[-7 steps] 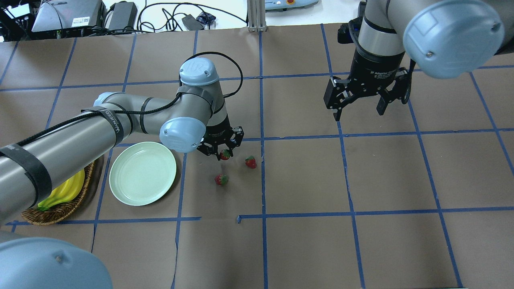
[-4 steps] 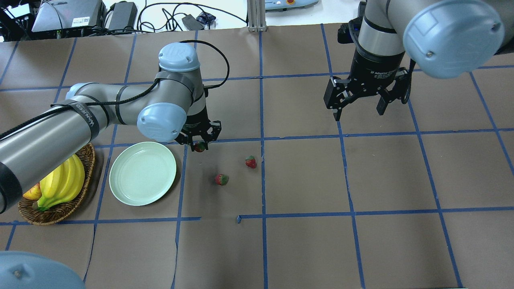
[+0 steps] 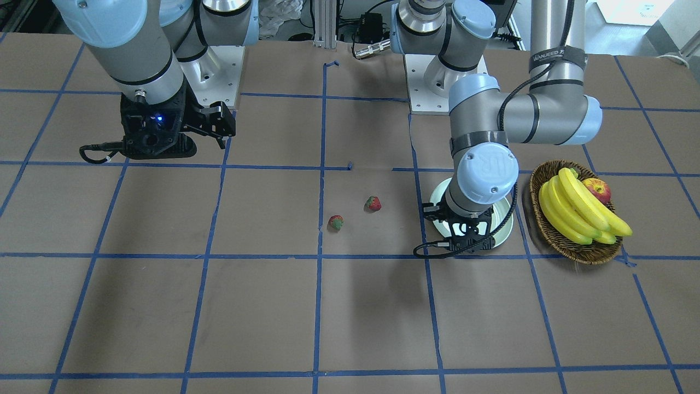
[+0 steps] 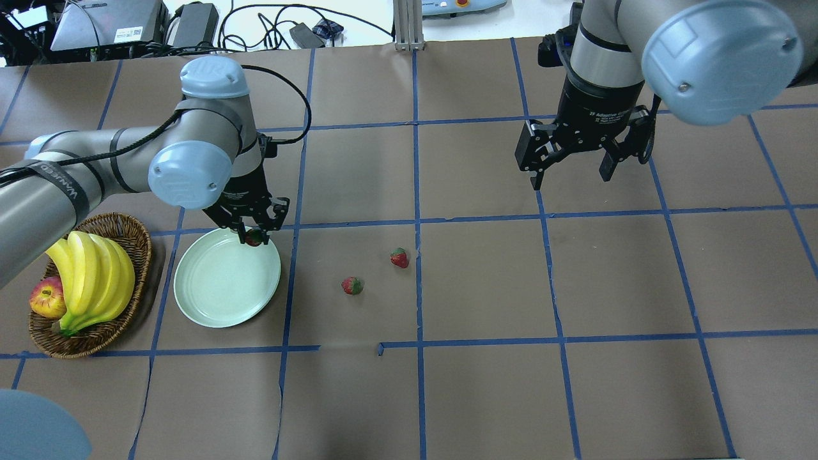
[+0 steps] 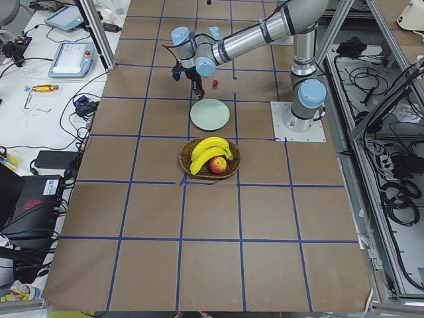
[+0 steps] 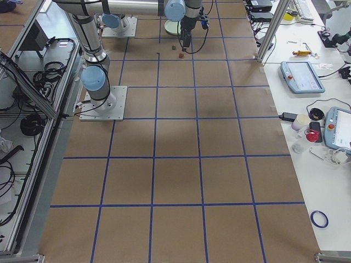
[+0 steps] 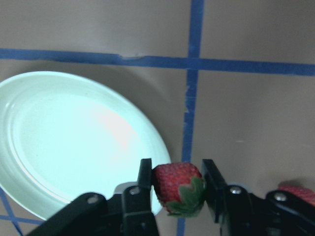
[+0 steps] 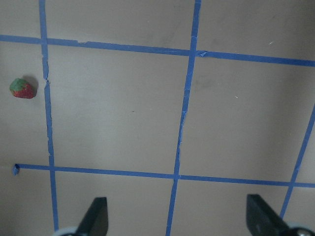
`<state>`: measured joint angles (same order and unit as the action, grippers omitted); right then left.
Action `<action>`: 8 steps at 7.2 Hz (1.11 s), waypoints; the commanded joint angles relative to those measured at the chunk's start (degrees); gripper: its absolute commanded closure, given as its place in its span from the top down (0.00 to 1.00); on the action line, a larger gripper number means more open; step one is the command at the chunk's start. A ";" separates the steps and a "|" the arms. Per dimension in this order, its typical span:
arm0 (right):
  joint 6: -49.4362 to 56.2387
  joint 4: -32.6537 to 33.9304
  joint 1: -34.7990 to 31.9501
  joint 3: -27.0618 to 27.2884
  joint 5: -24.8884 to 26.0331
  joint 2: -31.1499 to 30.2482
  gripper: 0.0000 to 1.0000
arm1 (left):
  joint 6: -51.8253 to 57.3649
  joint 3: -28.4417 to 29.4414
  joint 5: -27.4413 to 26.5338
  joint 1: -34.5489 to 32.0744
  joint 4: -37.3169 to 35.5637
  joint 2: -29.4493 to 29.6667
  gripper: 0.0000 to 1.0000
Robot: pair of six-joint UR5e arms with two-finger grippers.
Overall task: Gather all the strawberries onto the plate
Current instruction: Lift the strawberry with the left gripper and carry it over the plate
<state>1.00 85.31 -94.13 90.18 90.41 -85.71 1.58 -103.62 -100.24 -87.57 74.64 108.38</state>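
1. Risk: small red strawberry with green leafy cap [image 7: 178, 186] hangs over the raised rim of the round, pale mint-green glossy plate [image 4: 217, 287], not over its middle. Released here, it could strike the rim and roll off onto the brown paper [image 4: 486, 281].
2. Risk: the plate is shallow, so a high drop may bounce the berry out.
3. Left gripper [image 4: 254, 237] points down at a slight tilt above the plate's far edge, jaws clamped on that berry.
4. Nearer strawberry [image 4: 352, 285] and farther strawberry [image 4: 399, 257] lie on the paper, apart from the plate, on its side away from the brown woven wicker basket [image 4: 131, 225].
5. Right gripper [image 4: 571, 167] hangs well away from the plate, jaws spread and empty.
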 commanded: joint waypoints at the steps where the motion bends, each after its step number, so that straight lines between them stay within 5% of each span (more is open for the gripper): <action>1: -0.12 0.21 0.00 0.00 -0.06 0.01 1.00 | 7.36 -2.45 -2.32 4.85 0.77 0.07 0.00; 2: -0.03 0.12 0.00 0.00 -0.06 0.01 1.00 | 7.21 -2.63 -2.85 4.95 0.68 0.77 0.00; 3: -0.03 0.30 0.00 0.00 -0.14 0.10 1.00 | 6.60 -2.72 -2.50 4.95 0.59 0.95 0.87; 4: -0.03 0.30 0.00 0.00 -0.14 0.10 1.00 | 7.11 -2.72 -2.50 4.95 0.50 0.95 1.00; 8: -0.21 0.47 0.00 0.00 -0.40 0.01 1.00 | 7.47 0.78 -2.41 1.11 -0.11 -0.36 1.00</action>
<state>0.86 85.65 -94.13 90.18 90.27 -85.67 8.59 -104.40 -102.42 -84.31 74.51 108.43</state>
